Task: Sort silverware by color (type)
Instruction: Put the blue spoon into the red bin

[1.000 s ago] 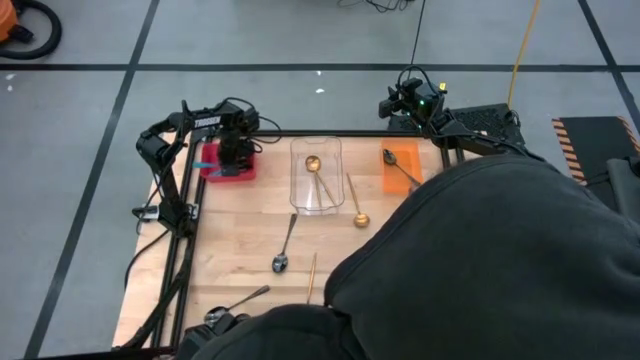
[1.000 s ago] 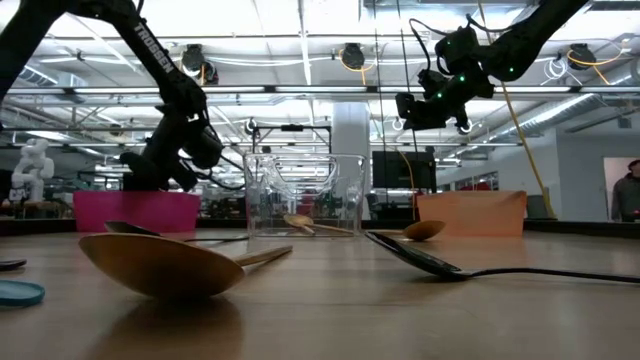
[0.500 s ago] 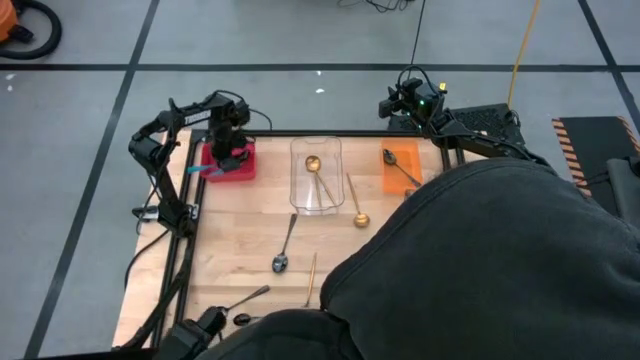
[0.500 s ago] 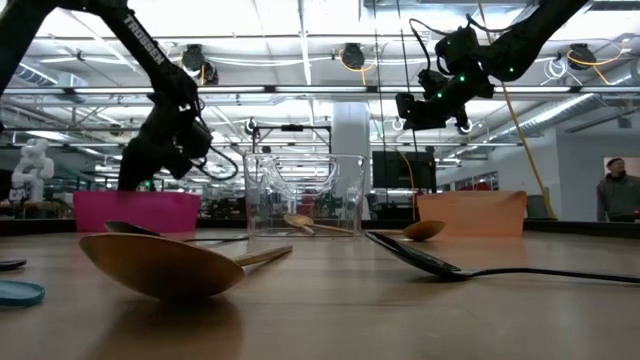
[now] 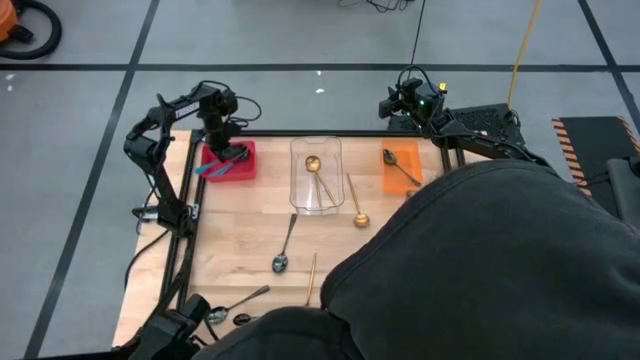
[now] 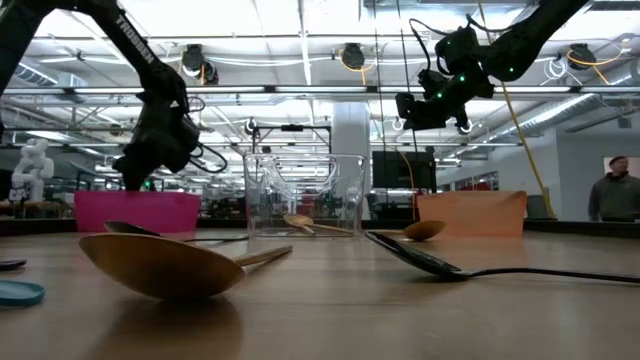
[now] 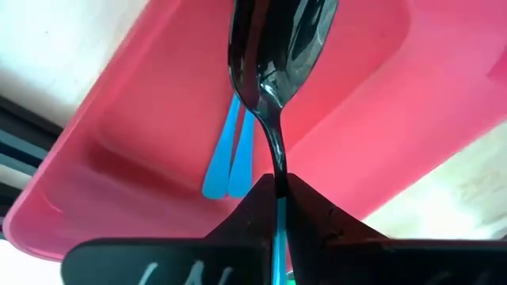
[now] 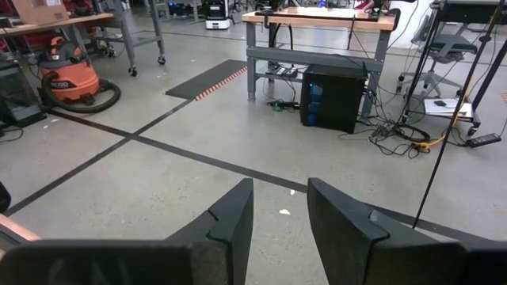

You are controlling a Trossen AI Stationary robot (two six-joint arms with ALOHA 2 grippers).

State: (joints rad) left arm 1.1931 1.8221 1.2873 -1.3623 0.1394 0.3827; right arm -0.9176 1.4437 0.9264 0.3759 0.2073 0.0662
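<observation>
Over the pink bin (image 5: pixel 240 170) at the table's far left, my left gripper (image 5: pixel 228 150) (image 7: pixel 277 180) points steeply down, shut on a spoon with a dark bowl (image 7: pixel 281 39) and a light blue handle. Two more blue handles (image 7: pixel 230 154) lie inside the bin. My right gripper (image 5: pixel 400 100) (image 8: pixel 280 210) waits raised beyond the far edge, open and holding nothing. A gold spoon (image 5: pixel 314 168) lies in the clear container (image 5: pixel 316 190), and a dark spoon (image 5: pixel 400 170) lies in the orange bin (image 5: pixel 410 158). A gold spoon (image 5: pixel 356 205) and a dark spoon (image 5: pixel 285 248) lie on the table. My left gripper pinches the spoon between its two fingers where the dark neck meets the blue handle (image 7: pixel 278 207). It comes from above, and the spoon runs across the fingers. The bowl sticks out to the side of them over the bin's inside; I cannot tell whether it touches the bin.
A person's dark clothing (image 5: pixel 480 260) covers the table's near right part in the high view. A gold handle (image 5: pixel 313 275) and dark spoons (image 5: pixel 245 298) lie near the front edge. Another person (image 6: pixel 610 200) stands in the room behind.
My left gripper has risen a little over the pink bin. It has rolled about its own axis and stayed shut on the blue-handled spoon.
</observation>
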